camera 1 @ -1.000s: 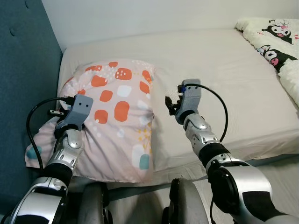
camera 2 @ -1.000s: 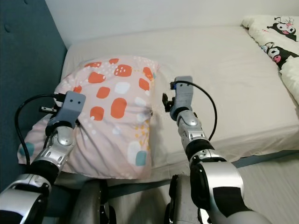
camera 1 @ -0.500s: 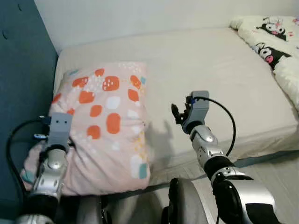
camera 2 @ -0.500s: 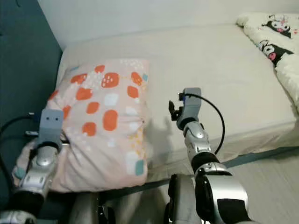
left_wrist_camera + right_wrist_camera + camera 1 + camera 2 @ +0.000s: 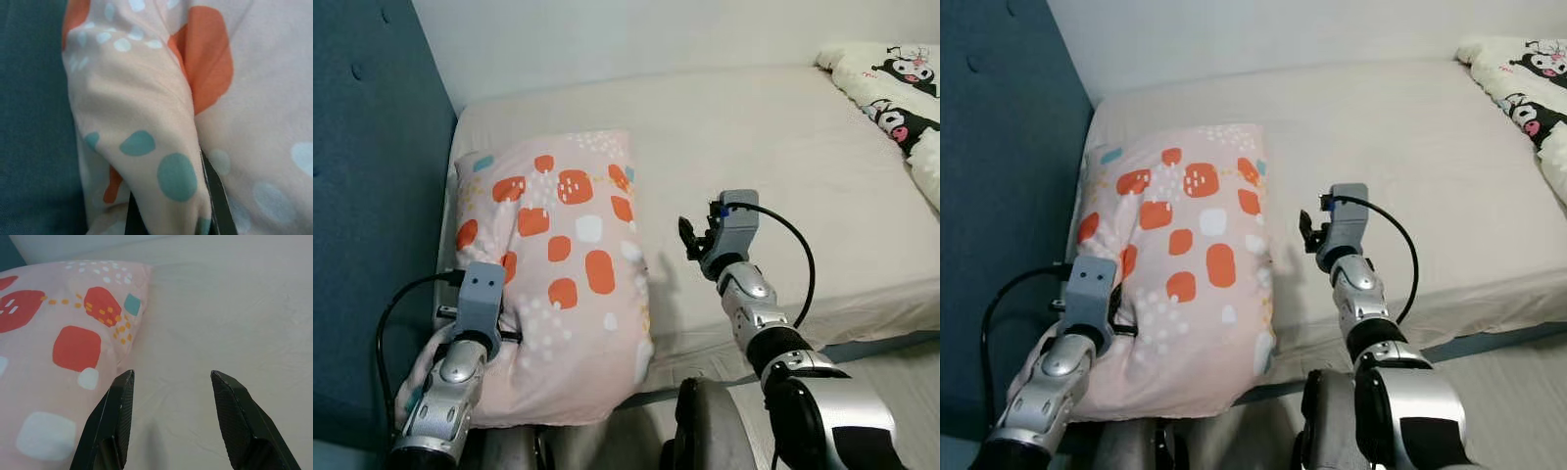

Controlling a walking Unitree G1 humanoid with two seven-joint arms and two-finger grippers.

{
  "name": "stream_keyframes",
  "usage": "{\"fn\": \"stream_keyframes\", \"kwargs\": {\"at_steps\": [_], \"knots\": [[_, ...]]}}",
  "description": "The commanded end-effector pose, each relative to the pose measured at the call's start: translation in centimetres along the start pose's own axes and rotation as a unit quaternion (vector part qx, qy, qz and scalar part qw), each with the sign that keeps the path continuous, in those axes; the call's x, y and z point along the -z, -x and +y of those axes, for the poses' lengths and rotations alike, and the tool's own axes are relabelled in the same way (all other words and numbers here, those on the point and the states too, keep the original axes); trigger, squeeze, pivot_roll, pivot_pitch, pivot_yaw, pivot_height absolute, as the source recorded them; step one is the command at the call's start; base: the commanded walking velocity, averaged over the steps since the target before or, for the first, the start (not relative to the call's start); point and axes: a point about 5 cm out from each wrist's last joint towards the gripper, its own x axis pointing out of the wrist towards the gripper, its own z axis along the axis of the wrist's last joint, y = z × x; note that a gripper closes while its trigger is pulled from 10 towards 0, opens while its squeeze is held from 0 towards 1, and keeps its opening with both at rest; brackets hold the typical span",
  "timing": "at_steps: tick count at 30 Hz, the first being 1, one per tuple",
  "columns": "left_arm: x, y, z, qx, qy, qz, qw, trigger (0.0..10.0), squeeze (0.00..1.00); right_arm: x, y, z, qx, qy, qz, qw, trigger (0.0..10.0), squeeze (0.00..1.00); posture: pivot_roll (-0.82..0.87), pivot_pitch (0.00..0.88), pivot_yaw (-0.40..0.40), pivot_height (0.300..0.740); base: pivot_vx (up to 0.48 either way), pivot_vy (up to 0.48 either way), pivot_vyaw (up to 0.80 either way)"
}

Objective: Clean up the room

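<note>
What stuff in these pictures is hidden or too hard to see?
- Left gripper: in the left wrist view, a fold of the pillow covers its fingers; just two dark edges poke out.
- Cartoon blanket: cut off by the right edge in the eye views, so its full shape is unknown.
- Bed: its far end runs past the picture edge.
- Under the pillow: the pillow itself hides it.
- Right gripper: open, nothing hidden.

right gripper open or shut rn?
Open. The right gripper has its two black fingers spread apart over the bare sheet, nothing between them, beside the pillow.
</note>
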Motion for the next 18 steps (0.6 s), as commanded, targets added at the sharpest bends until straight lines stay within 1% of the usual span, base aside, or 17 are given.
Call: {"fn": "stream_keyframes", "kwargs": {"at_steps": [1, 2, 3, 5, 6, 7, 9, 10, 12, 14, 16, 18], "knots": [[0.5, 0.0, -0.5, 0.002, -0.004, 0.013, 1.000, 10.0, 0.74, 0.4, 0.2, -0.4, 0.010, -0.010, 0.007, 1.000, 10.0, 0.00, 0.07, 0.269, -0.046, 0.578, 0.000, 0.000, 0.00], [0.2, -0.2, -0.2, -0.005, 0.003, 0.007, 1.000, 10.0, 1.00, 0.4, 0.2, -0.4, 0.011, -0.011, 0.006, 1.000, 10.0, 0.00, 0.07, 0.270, -0.047, 0.578, 0.000, 0.000, 0.00], [-0.1, -0.3, 0.0, -0.009, 0.008, 0.003, 1.000, 10.0, 1.00, 0.4, 0.2, -0.4, 0.012, -0.011, 0.006, 1.000, 10.0, 0.00, 0.07, 0.271, -0.048, 0.578, 0.000, 0.000, 0.00], [-0.9, -0.6, 0.5, -0.025, 0.003, -0.020, 0.999, 10.0, 1.00, 0.3, 0.2, -0.4, 0.012, -0.013, 0.005, 1.000, 10.0, 0.00, 0.07, 0.273, -0.048, 0.578, 0.000, 0.000, 0.00], [-0.9, -0.6, 0.5, -0.025, 0.003, -0.020, 0.999, 10.0, 1.00, 0.3, 0.2, -0.4, 0.012, -0.013, 0.005, 1.000, 10.0, 0.00, 0.07, 0.273, -0.048, 0.578, 0.000, 0.000, 0.00], [-1.8, -0.8, 1.0, -0.033, 0.030, -0.036, 0.998, 10.0, 0.00, 0.3, 0.2, -0.4, 0.012, -0.014, 0.005, 1.000, 10.0, 0.00, 0.07, 0.273, -0.048, 0.578, 0.000, 0.000, 0.00], [-3.0, -0.9, 1.5, -0.030, 0.059, -0.069, 0.995, 10.0, 0.00, 0.2, 0.2, -0.6, 0.018, -0.028, -0.001, 0.999, 10.0, 0.00, 0.07, 0.273, -0.048, 0.578, 0.000, 0.000, 0.00], [-3.0, -0.9, 1.5, -0.030, 0.059, -0.069, 0.995, 10.0, 0.00, 0.2, 0.2, -0.6, 0.018, -0.028, -0.001, 0.999, 10.0, 0.00, 0.07, 0.273, -0.048, 0.578, 0.000, 0.000, 0.00], [-4.7, -0.8, 2.4, -0.013, 0.083, -0.118, 0.989, 10.0, 0.00, 0.1, 0.2, -0.8, 0.021, -0.033, -0.005, 0.999, 10.0, 0.00, 0.07, 0.272, -0.046, 0.578, 0.000, 0.000, 0.00], [-5.8, -0.6, 2.8, 0.009, 0.101, -0.144, 0.984, 10.0, 0.00, 0.0, 0.2, -0.8, 0.021, -0.033, -0.006, 0.999, 10.0, 0.00, 0.07, 0.272, -0.046, 0.578, 0.000, 0.000, 0.00], [-5.9, -0.5, 2.8, 0.014, 0.104, -0.147, 0.984, 10.0, 0.00, 0.0, 0.2, -0.8, 0.020, -0.033, -0.006, 0.999, 10.0, 0.00, 0.07, 0.272, -0.046, 0.578, 0.000, 0.000, 0.00], [-6.4, 0.0, 3.1, 0.061, 0.093, -0.159, 0.981, 10.0, 0.00, 0.1, 0.3, -1.0, 0.022, -0.034, -0.006, 0.999, 10.0, 0.00, 0.08, 0.272, -0.044, 0.578, 0.000, 0.000, 0.00]]}}
